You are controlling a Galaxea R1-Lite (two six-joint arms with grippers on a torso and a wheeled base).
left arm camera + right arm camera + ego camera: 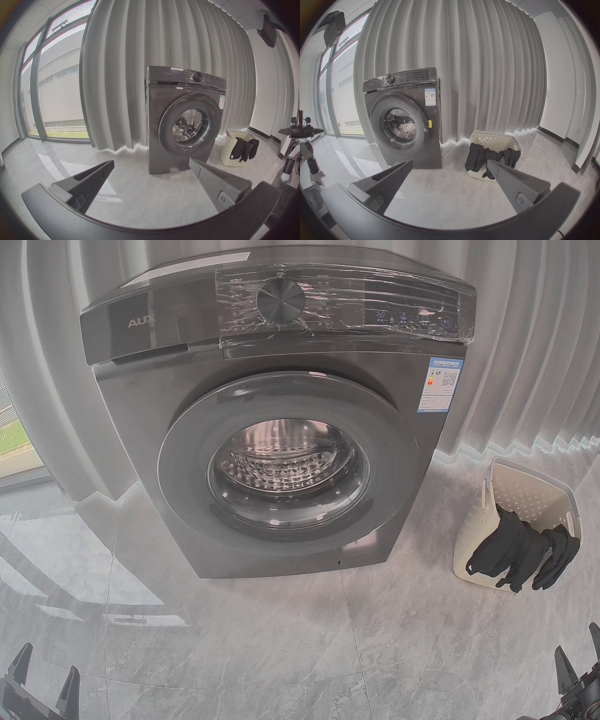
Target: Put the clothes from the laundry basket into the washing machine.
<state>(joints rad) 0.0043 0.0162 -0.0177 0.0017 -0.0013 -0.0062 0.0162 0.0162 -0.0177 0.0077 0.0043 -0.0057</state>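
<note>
Clothes in basket, grippers empty.
Black clothes (522, 549) drape over laundry basket (531, 487) rim, on floor to robot's R of washing machine (281, 446); L gripper (49, 659) & R gripper (575, 638) both spread wide.

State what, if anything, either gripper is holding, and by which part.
Nothing is held. The left gripper and right gripper are both open and empty; the black clothes hang on the cream plastic laundry basket.
</note>
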